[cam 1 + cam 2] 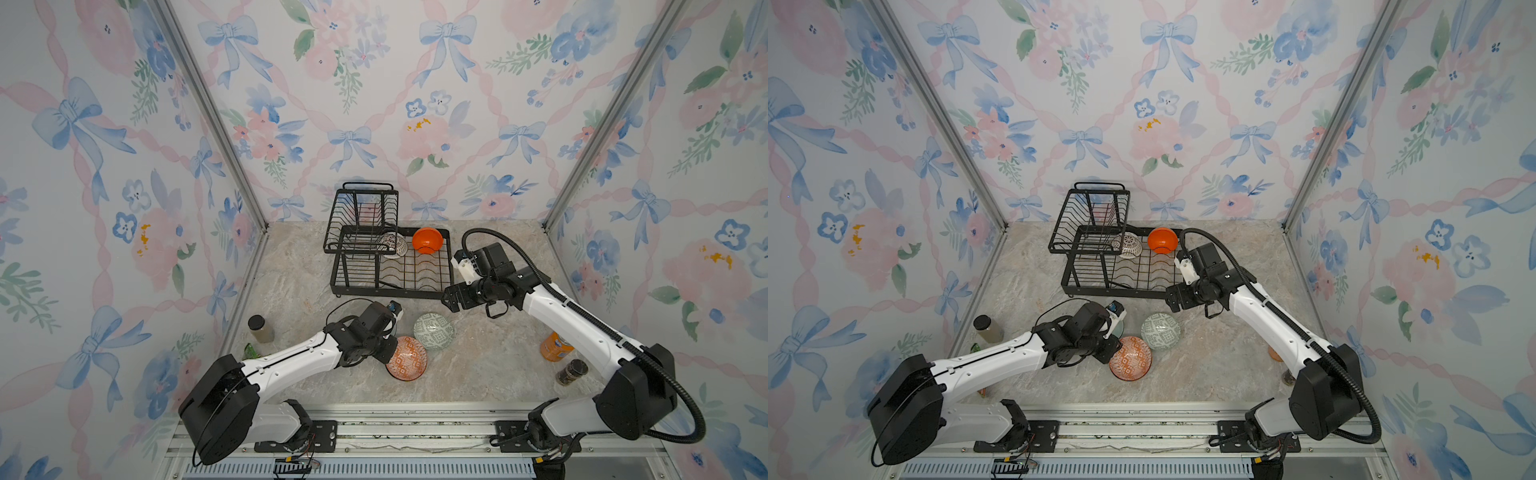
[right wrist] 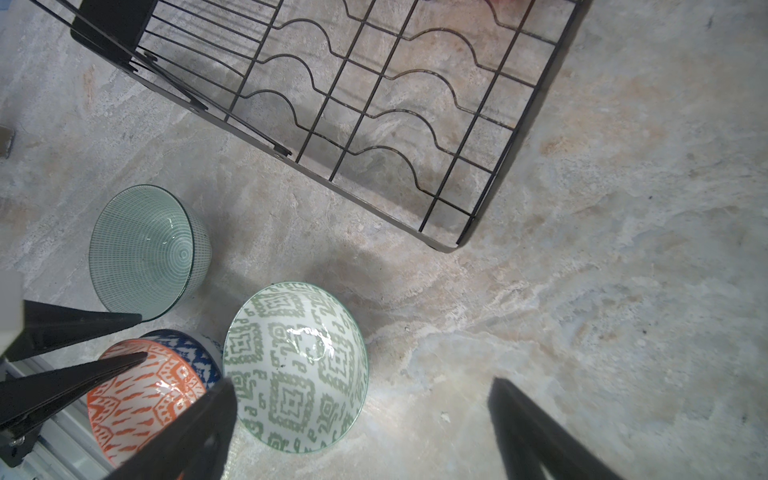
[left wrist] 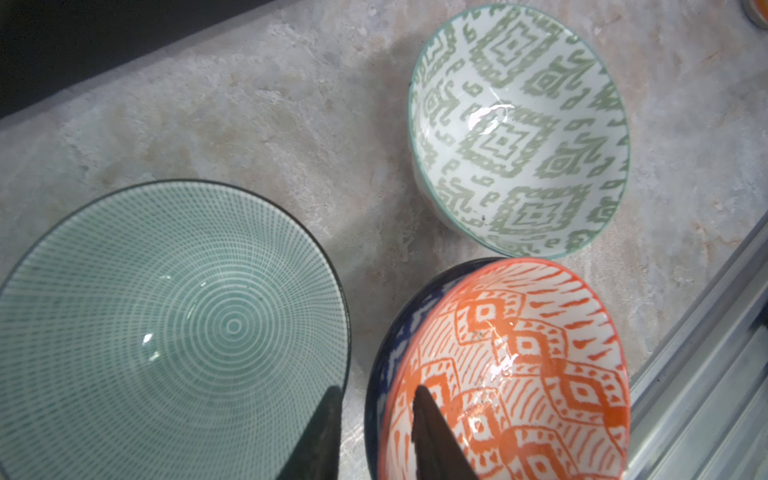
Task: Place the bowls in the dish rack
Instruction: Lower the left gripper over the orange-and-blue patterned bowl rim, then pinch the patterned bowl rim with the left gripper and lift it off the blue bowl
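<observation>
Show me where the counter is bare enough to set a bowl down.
Bare counter: the wide stretch between the green-patterned bowl and the can; the strip between the rack and the jar. The rack's front slots are empty too. Crowded: the orange-patterned bowl and mint bowl bunch close to the green-patterned bowl.

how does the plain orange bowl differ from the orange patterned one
The plain orange bowl is solid colour; the orange-white patterned bowl carries diamond motifs. The plain one leans tilted in the dish rack; the patterned one sits on the table, nested in a blue-white bowl. The left pincer straddles the patterned bowl's rim; no pincer is at the plain one. Both are small, round.
</observation>
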Robot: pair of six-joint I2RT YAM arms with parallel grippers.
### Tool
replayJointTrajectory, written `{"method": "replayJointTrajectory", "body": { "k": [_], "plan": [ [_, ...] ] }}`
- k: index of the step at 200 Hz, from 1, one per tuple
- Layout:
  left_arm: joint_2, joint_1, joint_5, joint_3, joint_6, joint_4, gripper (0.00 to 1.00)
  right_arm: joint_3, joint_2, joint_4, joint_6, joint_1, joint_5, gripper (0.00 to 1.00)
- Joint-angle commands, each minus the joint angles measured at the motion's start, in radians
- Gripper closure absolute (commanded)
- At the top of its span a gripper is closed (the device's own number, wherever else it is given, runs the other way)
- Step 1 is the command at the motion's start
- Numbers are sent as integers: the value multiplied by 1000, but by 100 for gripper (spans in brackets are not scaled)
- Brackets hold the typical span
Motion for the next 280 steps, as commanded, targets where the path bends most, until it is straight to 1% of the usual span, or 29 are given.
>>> {"method": "replayJointTrajectory", "body": {
  "k": [1, 15, 29, 69, 93, 110, 140, 145, 215, 280],
  "plan": [
    [7, -7, 11, 7, 4, -9, 73, -11, -3, -20, -8, -3, -6, 3],
    [9, -7, 13, 7, 3, -9, 76, -11, -2, -18, -7, -3, -6, 3],
    [10, -7, 15, 8, 4, -9, 82, -12, -2, -18, -8, -3, -6, 3],
    [8, -7, 18, 13, 4, -10, 91, -14, -3, -18, -9, -3, -2, 3],
    [4, -7, 17, 13, 5, -14, 95, -18, -4, -19, -9, -3, -2, 3],
    [8, -7, 18, 13, 10, -14, 100, -20, -7, -14, -8, -4, -9, 3],
    [9, -7, 15, 13, 15, -16, 100, -21, -7, -14, -6, -4, -12, 3],
    [7, -7, 15, 45, 17, -15, 100, -20, -6, -16, -8, -5, -11, 3],
    [-14, -7, -13, 96, 38, -56, 100, -19, -9, -15, -7, -6, -25, 3],
    [-71, -6, -77, 135, 61, -96, 100, 2, -1, -22, -6, -5, -37, 3]
  ]
}}
